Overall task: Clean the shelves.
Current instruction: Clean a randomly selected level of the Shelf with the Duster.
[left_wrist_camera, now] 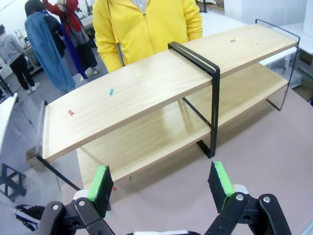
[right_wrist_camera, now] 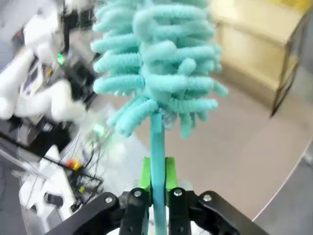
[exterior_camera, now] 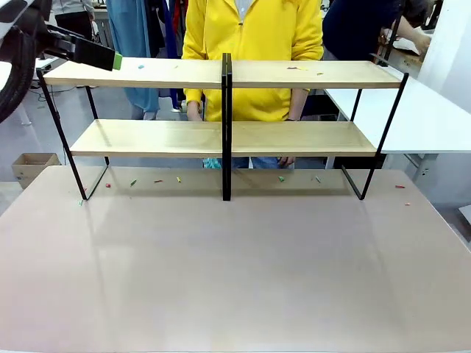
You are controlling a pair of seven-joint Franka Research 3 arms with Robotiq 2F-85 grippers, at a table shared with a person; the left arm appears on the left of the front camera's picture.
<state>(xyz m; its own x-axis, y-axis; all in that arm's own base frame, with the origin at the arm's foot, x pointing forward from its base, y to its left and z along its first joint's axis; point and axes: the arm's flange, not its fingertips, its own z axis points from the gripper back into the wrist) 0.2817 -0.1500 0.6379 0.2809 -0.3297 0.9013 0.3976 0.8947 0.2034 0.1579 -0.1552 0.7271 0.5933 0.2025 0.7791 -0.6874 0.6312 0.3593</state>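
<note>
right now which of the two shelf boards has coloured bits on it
The upper board: coloured bits lie scattered along it. The lower board looks bare, though more bits lie on the table beneath.

No writing, label, brand or number can be read in any view. The shelves (exterior_camera: 331, 75) show bare wood, the duster (right_wrist_camera: 156, 54) is plain, and the box (exterior_camera: 33, 165) on the floor is too small to tell.
</note>
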